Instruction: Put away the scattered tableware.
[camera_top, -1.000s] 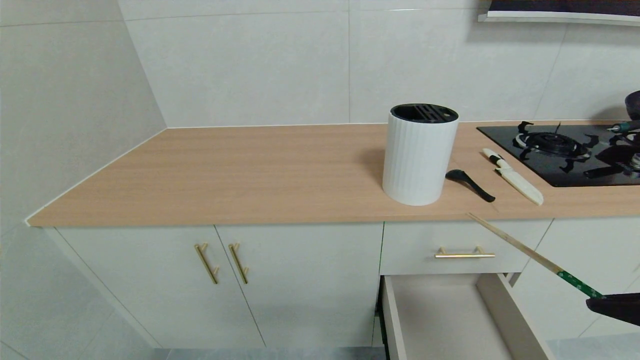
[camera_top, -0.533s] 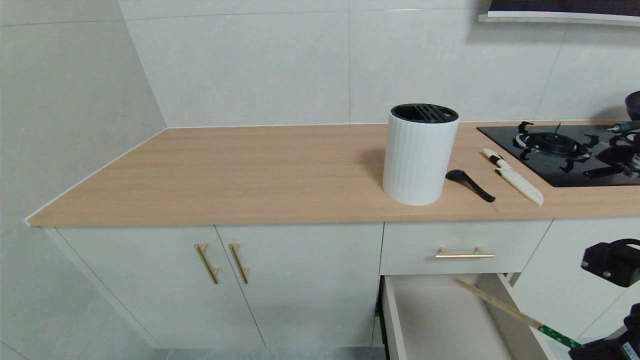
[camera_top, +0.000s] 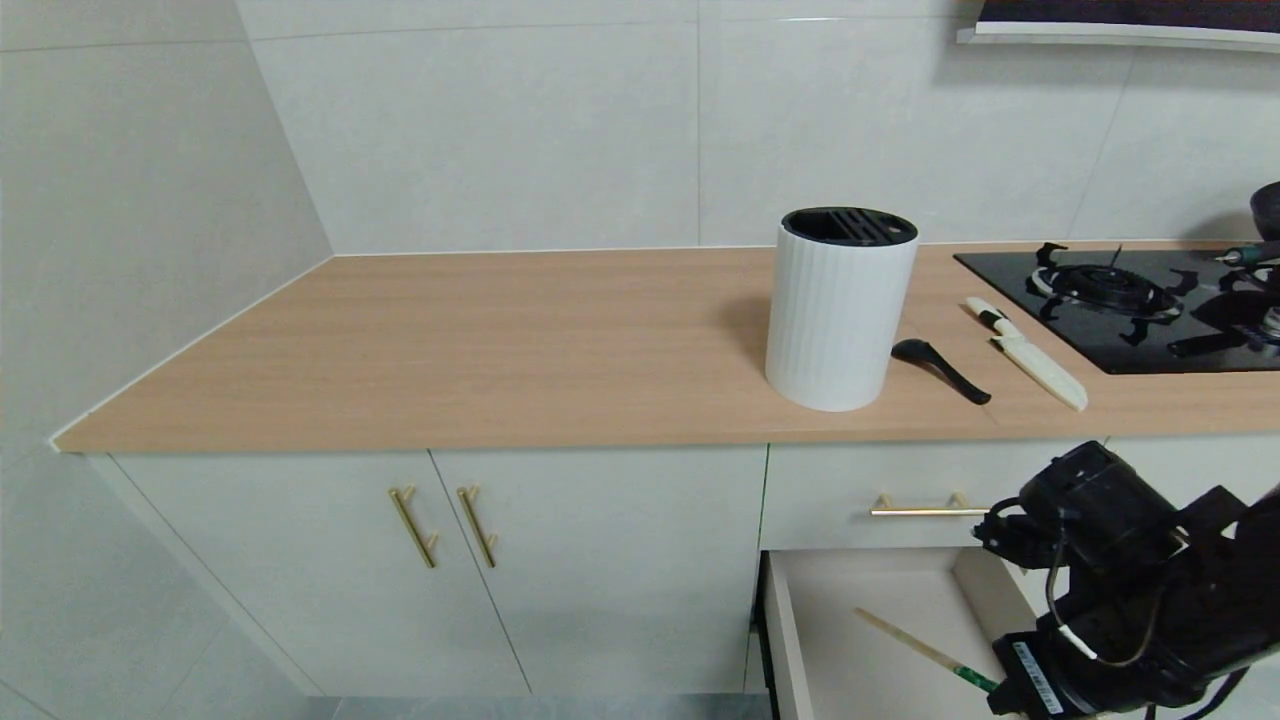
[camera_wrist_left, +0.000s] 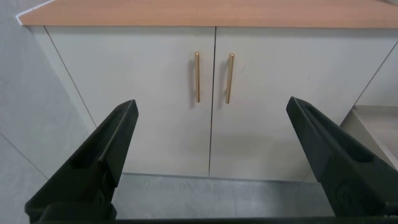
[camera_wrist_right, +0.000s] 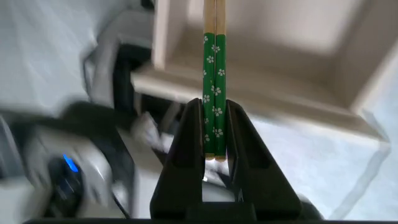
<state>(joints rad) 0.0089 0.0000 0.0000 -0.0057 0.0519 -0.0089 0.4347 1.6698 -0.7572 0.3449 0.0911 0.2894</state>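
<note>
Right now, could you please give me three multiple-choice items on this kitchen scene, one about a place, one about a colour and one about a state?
1. Where does the black spoon lie?
A) on the counter, between the white holder and the knife
B) inside that holder
C) on the stove

2. What colour are the gripped ends of the chopsticks?
A) red
B) green
C) blue

3. How is the lower drawer?
A) shut
B) lifted out
C) pulled open

Answers:
1 A: it lies by the holder's base, with the knife on its other side.
2 B: the right wrist view shows green with small white flowers.
3 C: its inside shows below the counter's edge.
</note>
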